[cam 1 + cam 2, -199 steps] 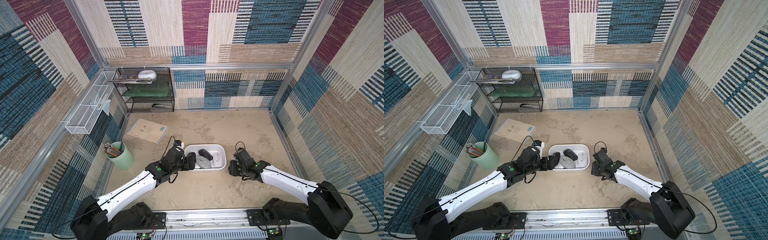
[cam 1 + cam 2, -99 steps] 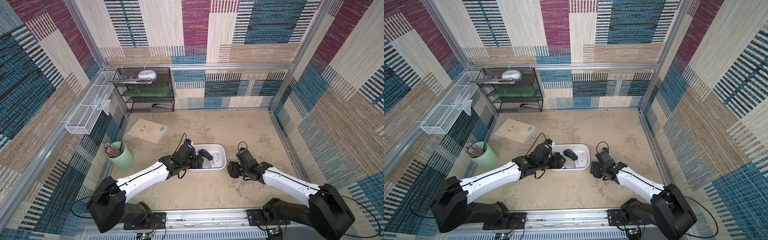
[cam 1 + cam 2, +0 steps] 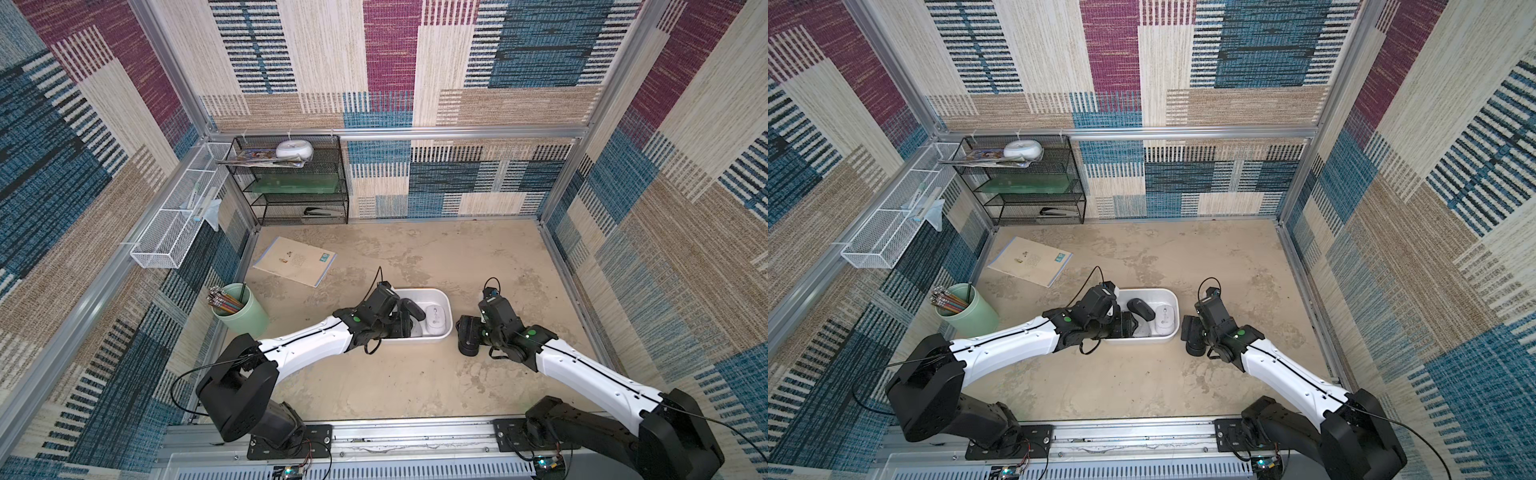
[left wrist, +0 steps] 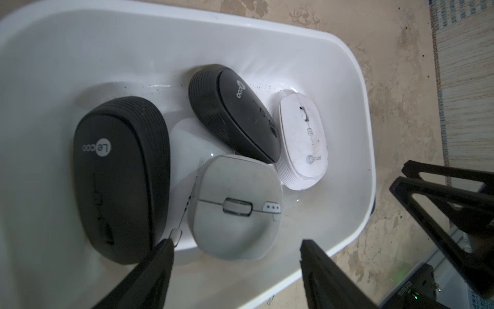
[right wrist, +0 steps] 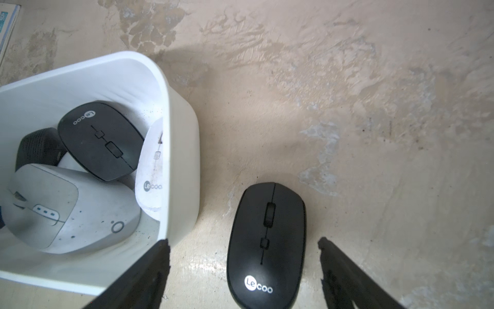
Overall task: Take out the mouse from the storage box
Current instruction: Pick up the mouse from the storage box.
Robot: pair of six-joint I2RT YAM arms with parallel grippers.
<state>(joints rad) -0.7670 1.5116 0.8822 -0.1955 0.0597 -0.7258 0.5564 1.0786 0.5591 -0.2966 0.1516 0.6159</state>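
Observation:
The storage box [image 3: 447, 300] [image 3: 1174, 300], a shallow white tub, stands mid-floor and holds several mice. In the left wrist view a grey mouse [image 4: 235, 206] lies nearest, with a big black mouse [image 4: 120, 174], a second black mouse [image 4: 235, 115] and a white mouse [image 4: 302, 141] around it. My left gripper [image 4: 236, 244] [image 3: 405, 324] hangs open inside the box [image 4: 107, 40], its fingers either side of the grey mouse's near end, gripping nothing. Right of the box [image 5: 181, 149], my right gripper [image 5: 243, 240] [image 3: 467, 336] stands open astride a black mouse [image 5: 267, 240] lying flat on the floor.
A green cup of pencils [image 3: 241, 309] stands left of the left arm. A booklet [image 3: 295, 259] lies behind the box. A black mesh rack [image 3: 299, 183] and a white wire basket [image 3: 178, 224] sit at the back left. Patterned walls close in the back, left and right.
My left gripper has moved right, from the box's left edge to inside it over the mice. The right gripper stays beside the box over the black mouse.

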